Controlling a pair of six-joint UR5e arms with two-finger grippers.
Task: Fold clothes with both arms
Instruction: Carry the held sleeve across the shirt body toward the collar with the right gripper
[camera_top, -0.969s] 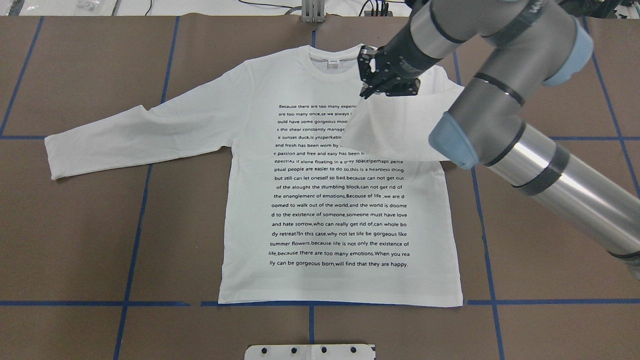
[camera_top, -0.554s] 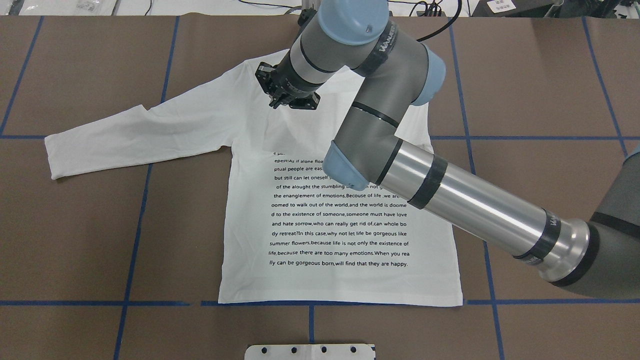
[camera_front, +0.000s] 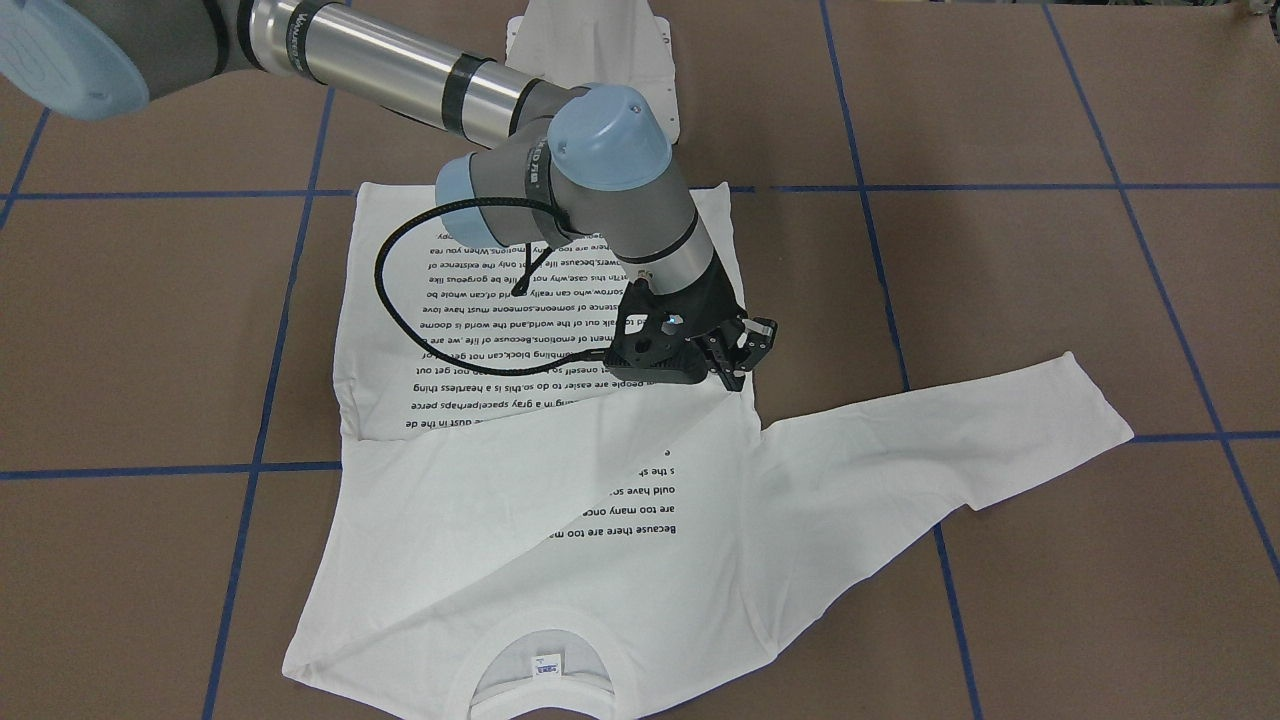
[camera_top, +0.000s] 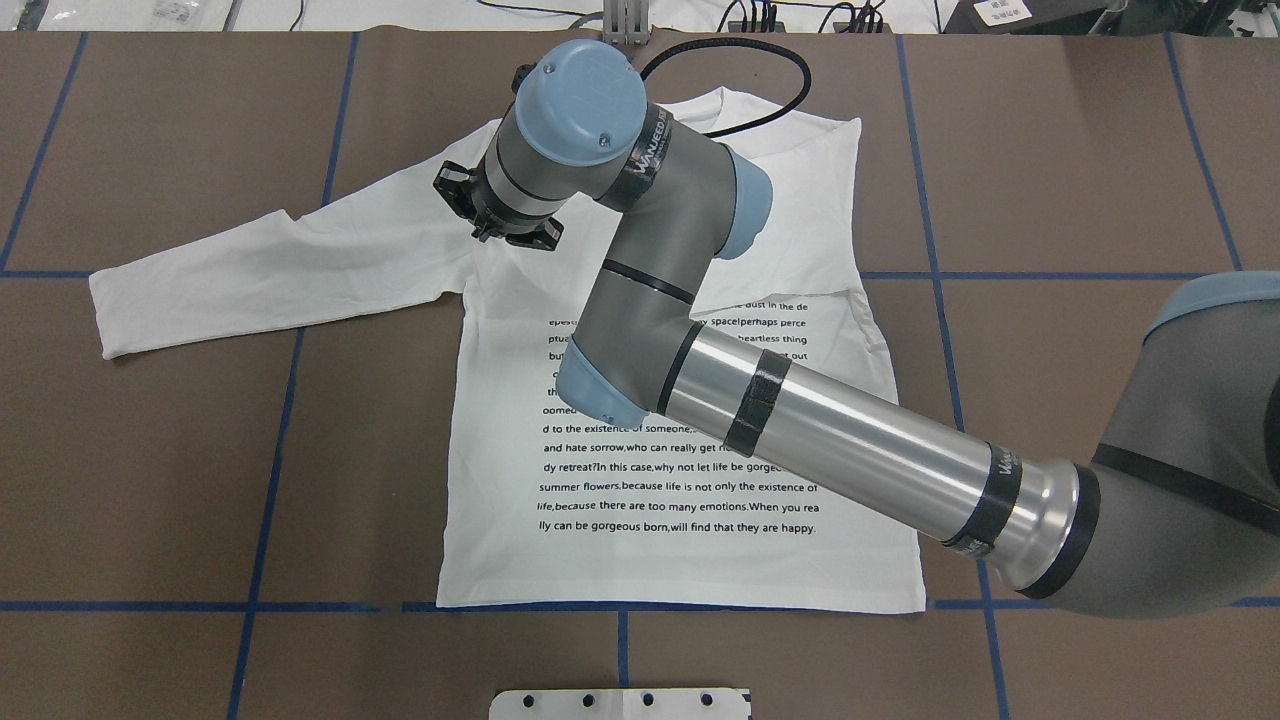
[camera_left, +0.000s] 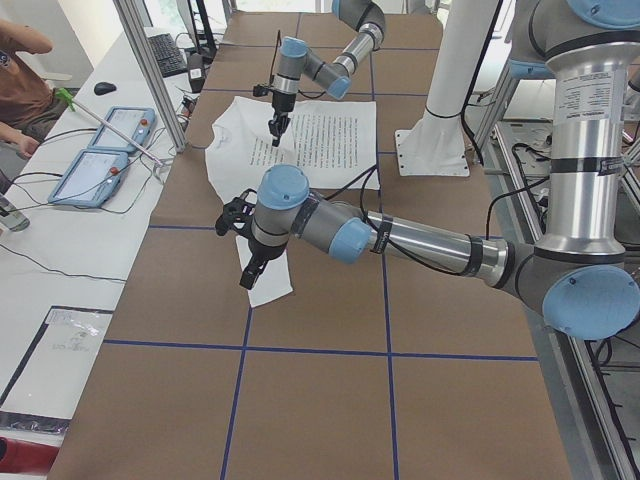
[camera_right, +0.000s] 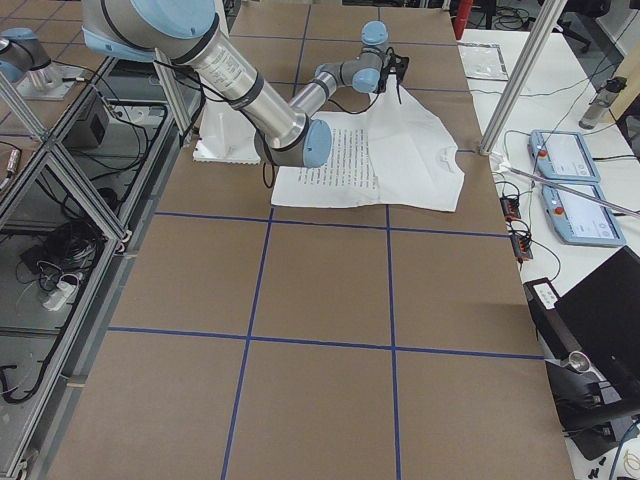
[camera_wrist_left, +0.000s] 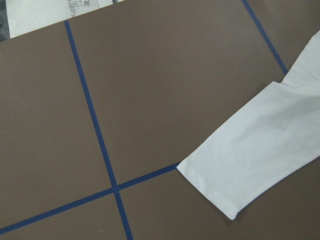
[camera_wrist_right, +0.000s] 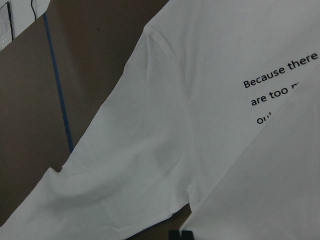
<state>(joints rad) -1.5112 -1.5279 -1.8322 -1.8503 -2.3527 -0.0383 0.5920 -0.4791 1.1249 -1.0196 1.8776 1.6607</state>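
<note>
The white long-sleeved shirt lies flat, print up, collar away from the robot. Its right sleeve is folded across the chest and covers the top lines of text. My right arm reaches over the shirt, and my right gripper sits just above the left armpit, shut on that sleeve's cuff. In the overhead view the right gripper is partly hidden under its wrist. The left sleeve stretches out flat. My left gripper shows only in the exterior left view, above the left cuff; I cannot tell whether it is open or closed.
Brown table cover with a blue tape grid. The white base plate sits at the robot's edge. A side bench with two pendants and a person's arm lies beyond the collar end.
My right arm swept from the shirt's right shoulder across the chest to the left armpit, drawing the right sleeve over the upper text. The rest of the shirt stayed put.
</note>
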